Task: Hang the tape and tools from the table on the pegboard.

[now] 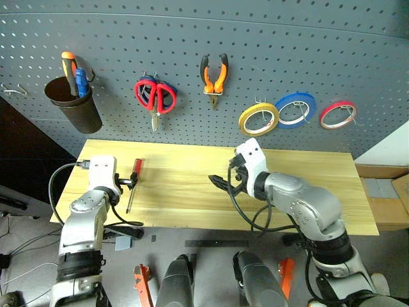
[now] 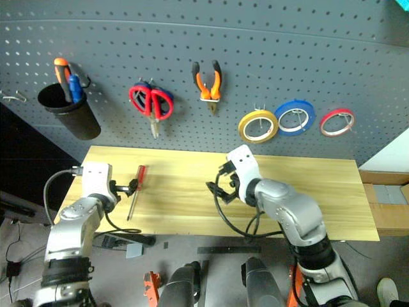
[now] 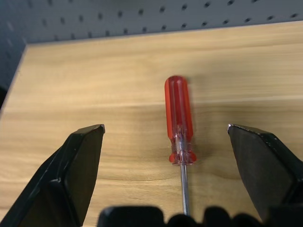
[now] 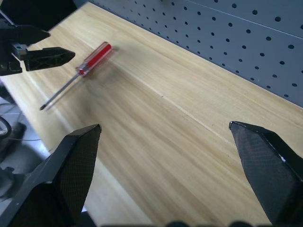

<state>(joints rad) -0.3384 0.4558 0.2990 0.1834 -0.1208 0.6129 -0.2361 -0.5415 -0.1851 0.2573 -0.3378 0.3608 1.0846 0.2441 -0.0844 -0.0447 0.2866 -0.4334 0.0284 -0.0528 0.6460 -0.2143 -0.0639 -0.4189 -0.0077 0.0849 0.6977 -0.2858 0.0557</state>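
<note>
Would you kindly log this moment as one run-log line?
left tool: open, straddling screwdriver | right tool: open, empty | table: screwdriver left | pegboard: tape, scissors, pliers hung

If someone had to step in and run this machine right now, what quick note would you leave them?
Left end effector: open, empty, lined up over the red-handled screwdriver.
Right end effector: open, empty, over bare table.
Done: yellow tape, red scissors and orange-and-black pliers hang on the pegboard.
Left: the screwdriver lies flat near the table's left end; probably grasp it with the left end effector and hang it.
</note>
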